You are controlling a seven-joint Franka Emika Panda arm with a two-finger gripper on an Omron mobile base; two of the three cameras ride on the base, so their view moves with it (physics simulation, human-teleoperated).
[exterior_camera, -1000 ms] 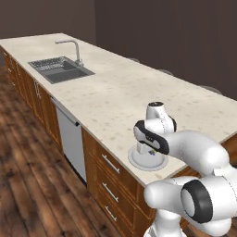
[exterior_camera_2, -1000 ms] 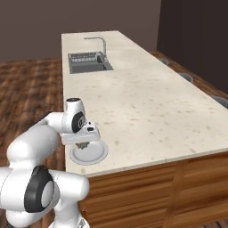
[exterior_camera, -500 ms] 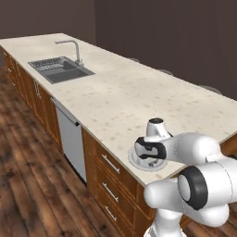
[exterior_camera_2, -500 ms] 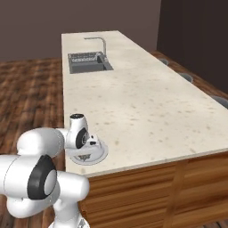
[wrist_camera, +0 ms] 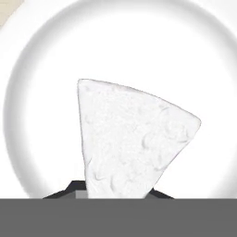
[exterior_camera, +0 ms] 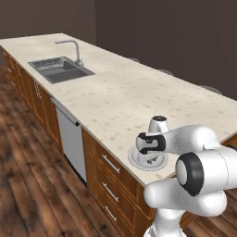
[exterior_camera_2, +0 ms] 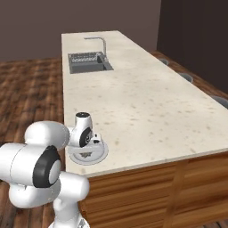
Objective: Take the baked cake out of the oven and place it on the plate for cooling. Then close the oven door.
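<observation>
1. Cake (wrist_camera: 129, 139): white wedge, seen from the hand camera against the plate (wrist_camera: 41, 92), inside the rim. I can't tell whether it already rests on the plate or hangs just above it.
2. Plate (exterior_camera: 147, 162) sits on the counter (exterior_camera: 139, 92), close to the counter's front edge, over the drawers (exterior_camera: 111, 164). Same plate in the right base view (exterior_camera_2: 99, 153).
3. Gripper (exterior_camera: 149, 157) is straight over the plate, pointing down. Dark fingertips (wrist_camera: 62, 193) flank the narrow end of the cake at the bottom of the hand view. Looks like it is clamped on the cake, but the contact itself is cut off, so that's a judgement.
4. Step in hand, as I read it: setting the cake down on the plate. Oven door comes after that.
5. Risks:
   - Letting go while the cake is above the plate: it drops, tips or slides toward the rim.
   - Pushing down too far: cake gets squashed, or the plate gets shoved. It's near the counter edge, so a sideways nudge could send it off.
   - Lifting away before the fingers are fully clear: the cake drags off the plate.
6. Sink (exterior_camera: 60, 69) and tap (exterior_camera: 74, 48) are far along the counter from the plate, no interference.
</observation>
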